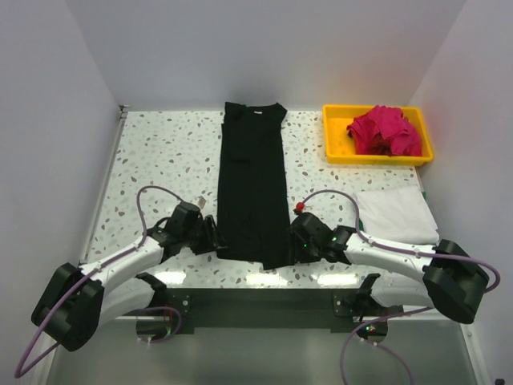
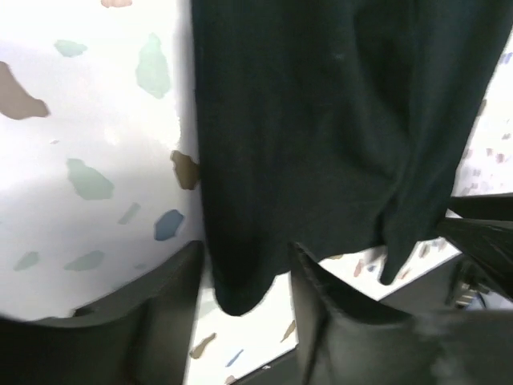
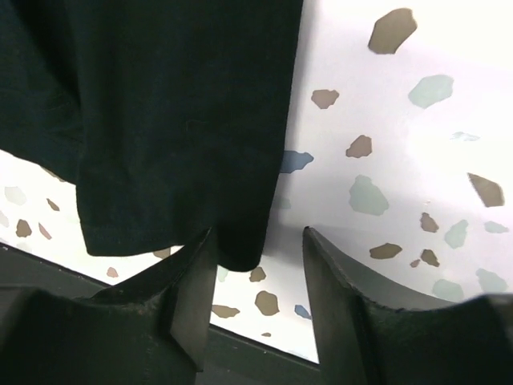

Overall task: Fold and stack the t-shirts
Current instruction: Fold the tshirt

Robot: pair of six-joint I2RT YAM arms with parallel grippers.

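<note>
A black t-shirt (image 1: 252, 184) lies folded into a long narrow strip down the middle of the table, collar and small white label (image 1: 258, 111) at the far end. My left gripper (image 1: 210, 235) is at its near left corner. In the left wrist view the gripper (image 2: 244, 249) is open, and the black t-shirt's hem corner (image 2: 240, 281) hangs between the fingers (image 2: 160, 313). My right gripper (image 1: 298, 241) is at the near right corner. In the right wrist view it (image 3: 258, 234) is open too, with the black t-shirt's hem corner (image 3: 240, 241) beside its left finger (image 3: 188, 305).
A yellow tray (image 1: 337, 148) at the back right holds a crumpled magenta t-shirt (image 1: 385, 131). A folded white t-shirt (image 1: 397, 215) lies on the table's right side, beside the right arm. Speckled tabletop (image 1: 160, 160) shows on the left.
</note>
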